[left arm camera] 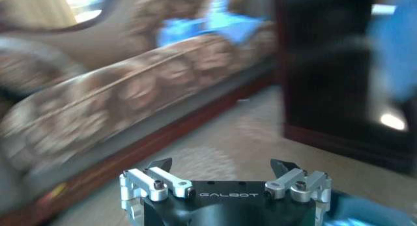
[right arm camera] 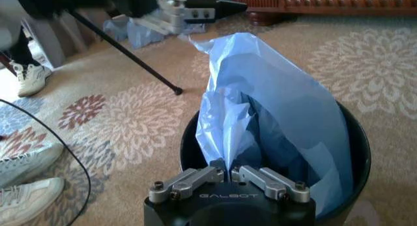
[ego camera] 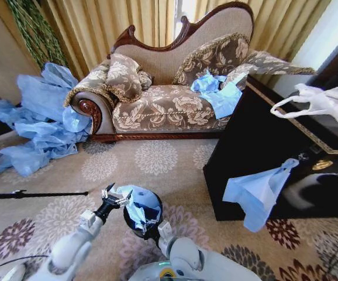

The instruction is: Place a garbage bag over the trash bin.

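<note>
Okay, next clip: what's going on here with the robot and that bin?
The robot is lining the trash bin on the carpet by the sofa. The garbage bag sits partly inside the bin, bunched and sticking up, not yet spread over the rim. The right gripper is shut on the bag's edge at the near rim. The left gripper is open, beside the bin's left side.

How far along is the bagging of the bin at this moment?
Partway. Done: the garbage bag sits inside the trash bin. In hand: the right gripper is shut on the film at the near rim, while the left gripper is open beside the bin. Left: most of the black rim is bare, with no film folded over it.
</note>
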Available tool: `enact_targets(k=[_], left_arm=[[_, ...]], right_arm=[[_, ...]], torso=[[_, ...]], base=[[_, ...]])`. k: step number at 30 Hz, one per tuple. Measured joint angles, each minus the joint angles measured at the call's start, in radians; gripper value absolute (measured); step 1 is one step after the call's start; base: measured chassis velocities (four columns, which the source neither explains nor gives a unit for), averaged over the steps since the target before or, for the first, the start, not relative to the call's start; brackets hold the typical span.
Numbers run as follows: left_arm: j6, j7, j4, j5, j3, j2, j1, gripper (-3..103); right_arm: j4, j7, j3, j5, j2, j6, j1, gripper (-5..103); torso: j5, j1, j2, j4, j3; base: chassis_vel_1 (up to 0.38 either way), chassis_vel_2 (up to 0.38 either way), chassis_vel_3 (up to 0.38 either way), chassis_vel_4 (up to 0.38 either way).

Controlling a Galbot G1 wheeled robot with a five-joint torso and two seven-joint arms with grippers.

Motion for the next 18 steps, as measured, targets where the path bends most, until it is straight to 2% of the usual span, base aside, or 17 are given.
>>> enact_targets(k=[1, 2, 4, 5, 6, 7, 8, 9, 11, 13, 14, 16, 18], left_arm=[[0.0, 0.0, 0.0, 0.0, 0.0, 0.0, 0.0, 100], [-0.012, 0.055, 0.004, 0.01, -0.012, 0.022, -0.008, 100], [-0.055, 0.235, 0.019, 0.026, -0.033, 0.092, -0.038, 100], [-0.055, 0.235, 0.019, 0.026, -0.033, 0.092, -0.038, 100], [-0.066, 0.329, 0.026, 0.039, -0.043, 0.131, -0.054, 100], [-0.071, 0.392, 0.03, 0.046, -0.05, 0.161, -0.066, 100], [-0.074, 0.431, 0.034, 0.047, -0.053, 0.18, -0.073, 100], [-0.074, 0.431, 0.034, 0.047, -0.053, 0.18, -0.073, 100], [-0.072, 0.508, 0.047, 0.055, -0.061, 0.226, -0.099, 100], [-0.063, 0.521, 0.052, 0.059, -0.062, 0.233, -0.109, 100], [-0.04, 0.514, 0.067, 0.067, -0.056, 0.235, -0.134, 100], [-0.032, 0.464, 0.089, 0.074, -0.027, 0.229, -0.156, 100], [-0.028, 0.442, 0.1, 0.076, -0.009, 0.226, -0.164, 100]], right_arm=[[0.0, 0.0, 0.0, 0.0, 0.0, 0.0, 0.0, 0], [-0.002, -0.001, 0.002, -0.002, 0.001, 0.002, -0.002, 0], [-0.003, -0.002, 0.003, -0.003, 0.002, 0.005, -0.004, 0], [-0.003, -0.002, 0.003, -0.003, 0.002, 0.005, -0.004, 0], [-0.004, -0.003, 0.004, -0.003, 0.002, 0.007, -0.007, 0], [-0.005, -0.004, 0.007, -0.005, 0.002, 0.009, -0.009, 0], [-0.006, -0.005, 0.009, -0.006, 0.002, 0.01, -0.01, 0], [-0.006, -0.005, 0.009, -0.006, 0.002, 0.01, -0.01, 0], [-0.009, -0.008, 0.016, -0.005, 0.002, 0.015, -0.019, 0], [-0.009, -0.008, 0.018, -0.003, 0.003, 0.015, -0.021, 0], [-0.013, -0.008, 0.021, -0.003, 0.006, 0.02, -0.029, 0], [-0.016, -0.008, 0.025, -0.004, 0.008, 0.022, -0.036, 0], [-0.017, -0.008, 0.026, -0.004, 0.007, 0.022, -0.039, 0]], torso=[[0.0, 0.0, 0.0, 0.0, 0.0], [0.0003, 0.0, 0.0, 0.0001, 0.0], [0.0, 0.0, 0.0, 0.0002, 0.0], [0.0, 0.0, 0.0, 0.0002, 0.0], [-0.0001, 0.0, 0.0, 0.0, 0.0], [0.0002, 0.0, 0.0, 0.0, 0.0], [0.0003, 0.0, 0.0, 0.0001, 0.0], [0.0003, 0.0, 0.0, 0.0001, 0.0], [0.0002, 0.0, 0.0, 0.0, 0.0], [0.0003, 0.0, 0.0, 0.0001, 0.0], [0.0002, 0.0, 0.0, 0.0001, 0.0], [0.0002, 0.0, 0.0, 0.0002, 0.0], [0.0001, 0.0, 0.0, 0.0002, 0.0]], base=[[0.0, 0.0, 0.0, 0.0], [0.0, 0.0, 0.0, 0.0], [0.0, 0.0, 0.0, 0.0], [0.0, 0.0, 0.0, 0.0], [0.0, 0.0, 0.0, 0.0], [0.0, 0.0, 0.0, 0.0], [0.0, 0.0, 0.0, 0.0], [0.0, 0.0, 0.0, 0.0], [0.0, 0.0, 0.0, 0.0], [0.0, 0.0, 0.0, 0.0], [0.0, 0.0, 0.0, 0.0], [0.0, 0.0, 0.0, 0.0], [0.0, 0.0, 0.0, 0.0]])
